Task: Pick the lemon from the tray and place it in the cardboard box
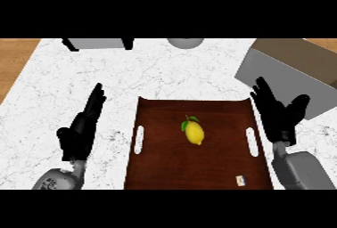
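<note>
Lemon [193, 133] lies near the middle of the brown tray [164, 171], its long axis running away from the robot, leafy end farthest. Left hand [80, 130] and right hand [276, 118] flank the tray, fingers straight, holding nothing. Cardboard box [289, 71] sits far right.

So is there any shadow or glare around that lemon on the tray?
Head view: light looks even; the lemon casts no clear shadow on the tray, and no glare shows on the wood. Same view: the black left hand and right hand show little shading.
</note>
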### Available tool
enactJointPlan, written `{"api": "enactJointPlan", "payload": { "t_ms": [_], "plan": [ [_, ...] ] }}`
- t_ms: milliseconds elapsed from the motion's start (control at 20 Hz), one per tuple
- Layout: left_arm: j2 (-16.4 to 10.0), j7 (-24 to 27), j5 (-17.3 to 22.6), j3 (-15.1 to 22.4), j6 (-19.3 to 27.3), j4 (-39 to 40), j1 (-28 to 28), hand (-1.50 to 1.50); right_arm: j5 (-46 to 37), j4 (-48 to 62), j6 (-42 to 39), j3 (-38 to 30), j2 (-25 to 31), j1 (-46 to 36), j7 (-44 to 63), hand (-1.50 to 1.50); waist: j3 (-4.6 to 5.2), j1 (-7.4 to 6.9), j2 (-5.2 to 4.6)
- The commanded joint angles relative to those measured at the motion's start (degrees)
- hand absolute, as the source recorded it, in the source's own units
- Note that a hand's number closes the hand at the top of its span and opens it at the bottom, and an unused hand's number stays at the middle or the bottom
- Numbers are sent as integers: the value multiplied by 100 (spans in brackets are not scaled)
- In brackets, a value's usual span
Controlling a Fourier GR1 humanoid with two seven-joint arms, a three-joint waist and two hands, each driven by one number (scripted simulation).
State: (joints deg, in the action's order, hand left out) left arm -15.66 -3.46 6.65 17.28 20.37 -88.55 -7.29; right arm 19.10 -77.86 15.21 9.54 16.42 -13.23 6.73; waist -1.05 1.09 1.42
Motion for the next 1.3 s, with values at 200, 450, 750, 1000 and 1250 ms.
{"api": "enactJointPlan", "payload": {
  "t_ms": [200,450,750,1000,1250],
  "plan": [
    [-900,419,-402,47,-801,-211,-485,0,-437,-1429,-988,1,1048,-1482,-602,-150,116,-125,-31],
    [-1164,604,-62,-50,-1513,-187,-583,0,-1463,-1215,-1746,408,2105,-1636,-991,-150,109,-137,-149],
    [-1180,877,-22,-212,-1758,175,-694,0,-2667,-1169,-2101,1023,2475,-1492,-2448,-150,108,-131,-165],
    [-1226,979,2,-350,-1937,112,-550,0,-3242,-1564,-2529,1382,2600,-1940,-1671,-150,115,-132,-126],
    [-1053,962,-115,-328,-1872,358,-814,0,-3968,-1845,-3414,2071,2856,-2500,-770,-150,122,-106,-133]
  ]
}}
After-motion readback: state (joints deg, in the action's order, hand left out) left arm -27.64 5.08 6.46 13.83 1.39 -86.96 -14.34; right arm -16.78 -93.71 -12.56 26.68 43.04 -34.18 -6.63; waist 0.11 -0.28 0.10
